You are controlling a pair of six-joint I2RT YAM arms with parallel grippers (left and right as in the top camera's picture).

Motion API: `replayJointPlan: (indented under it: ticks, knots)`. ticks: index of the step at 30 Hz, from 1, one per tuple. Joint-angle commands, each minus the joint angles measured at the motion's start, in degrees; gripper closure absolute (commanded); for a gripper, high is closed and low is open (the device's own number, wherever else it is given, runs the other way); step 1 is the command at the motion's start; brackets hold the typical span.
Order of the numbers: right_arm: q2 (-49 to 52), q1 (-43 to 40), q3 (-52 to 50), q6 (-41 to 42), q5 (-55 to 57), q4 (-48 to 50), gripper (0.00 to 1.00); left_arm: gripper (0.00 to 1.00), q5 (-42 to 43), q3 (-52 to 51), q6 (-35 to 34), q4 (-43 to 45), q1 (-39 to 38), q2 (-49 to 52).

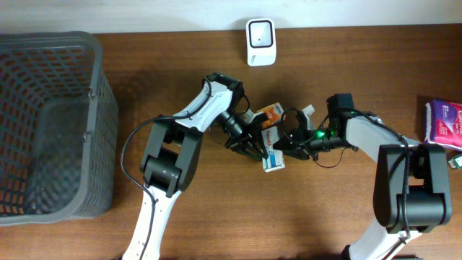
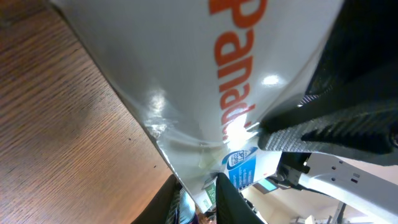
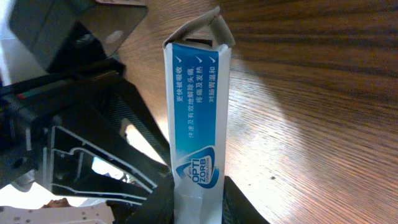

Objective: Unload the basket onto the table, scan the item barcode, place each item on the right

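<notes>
Regrasp step, as we judged it. The white-and-blue cardboard medicine box sat mid-table between 2 grippers. The right gripper was closing on it; we could not tell the left gripper's jaws. Next: present the barcode to the white plastic scanner.

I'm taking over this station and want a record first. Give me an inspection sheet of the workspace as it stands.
Surface: wooden table, no spills seen.
Job's things: Panadol box at mid-table between both claws; white barcode scanner at the far edge, apart from the box.
Clutter: grey mesh basket on the left side; pink packet at the right edge.
Grippers: right claw closing on one end of the box; left claw straddles the box's edge, and whether it grips cannot be told.
Cables: black cable loops beside the left arm.
Surroundings: nothing seen.
</notes>
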Motion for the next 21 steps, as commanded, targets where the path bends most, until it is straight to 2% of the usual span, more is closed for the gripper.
replayJointPlan:
  ticks: [1,3,7,9,12,15,17,18,19,21]
  knots:
    - [0.9,0.26,-0.17,-0.37,-2.8,0.17,0.78,0.8,-2.29,1.29,0.9,-0.76,0.09,-2.29]
    - [0.9,-0.42,-0.11,-0.35,-4.85,0.5,0.87,0.82,-8.37,4.85,0.63,-5.22,1.73,-2.29]
    - [0.9,-4.74,-0.04,-0.39,-10.78,1.09,0.89,0.82,-15.87,17.97,0.04,-12.96,6.62,-2.29]
    - [0.9,-5.62,-0.04,-0.39,-18.12,2.8,0.89,0.78,-24.46,20.33,-6.69,-13.35,9.25,-2.29]
    - [0.9,-5.81,-0.04,-0.39,-29.35,5.66,0.89,0.73,-24.44,20.31,-7.32,-12.02,11.3,-2.29]
    - [0.9,-5.81,-0.02,0.83,-30.56,6.38,0.89,0.66,-24.41,20.26,-8.37,-9.64,11.67,-2.29]
    - [0.87,-5.81,0.0,2.51,-30.58,6.4,0.96,0.62,-25.99,20.26,-8.41,-8.55,11.67,-2.29]
    - [0.87,-5.81,0.04,2.49,-30.56,6.4,0.96,0.58,-28.02,20.26,-9.79,-7.74,11.67,-2.29]
    - [0.87,-5.81,0.2,2.64,-30.56,6.43,0.96,0.6,-30.62,20.22,-13.92,-6.23,11.67,-2.29]
    - [0.87,-5.81,0.26,2.67,-30.56,7.5,0.96,0.63,-26.58,19.45,-15.34,-2.73,11.06,-2.27]
